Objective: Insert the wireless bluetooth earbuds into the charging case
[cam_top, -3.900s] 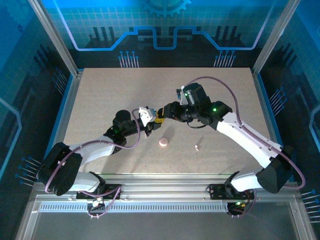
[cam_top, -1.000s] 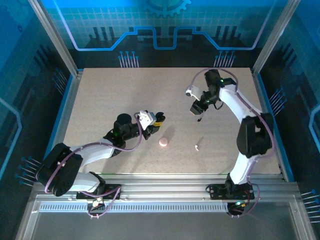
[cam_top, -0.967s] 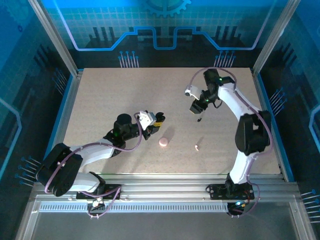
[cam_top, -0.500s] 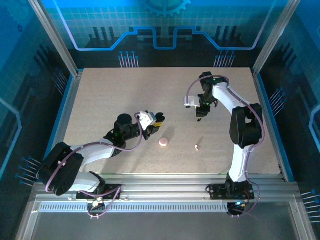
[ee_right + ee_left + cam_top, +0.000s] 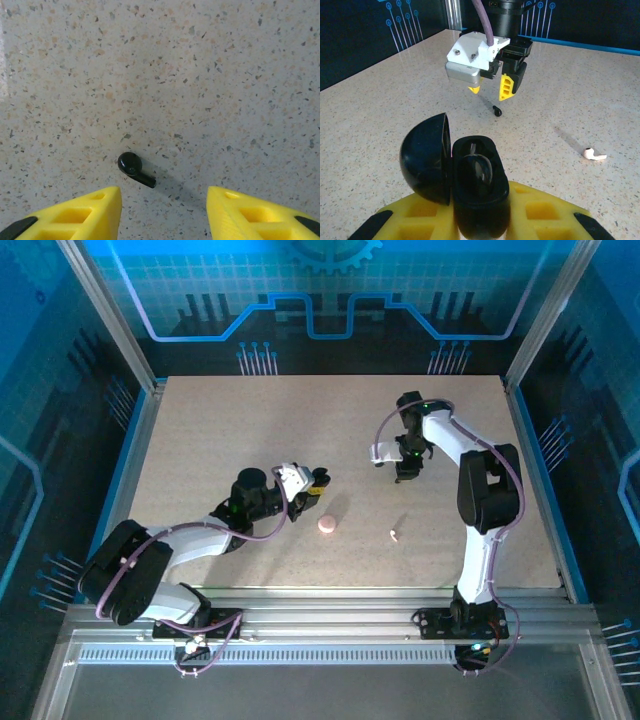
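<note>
The left arm lies low across the bench (image 5: 220,430) from the near left corner. Its gripper (image 5: 312,486) points right, with a small black thing (image 5: 321,476) at its tip. The pink case (image 5: 327,525) sits on the bench just nearer than that gripper, apart from it. A pale earbud (image 5: 394,535) lies to the right of the case. The right arm rises at the right and folds back, and its gripper (image 5: 405,471) points down at the bench, beyond the earbud.

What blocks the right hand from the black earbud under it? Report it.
Nothing visible does. The black earbud lies alone on bare table just below the open right hand, with a clear gap between them.
</note>
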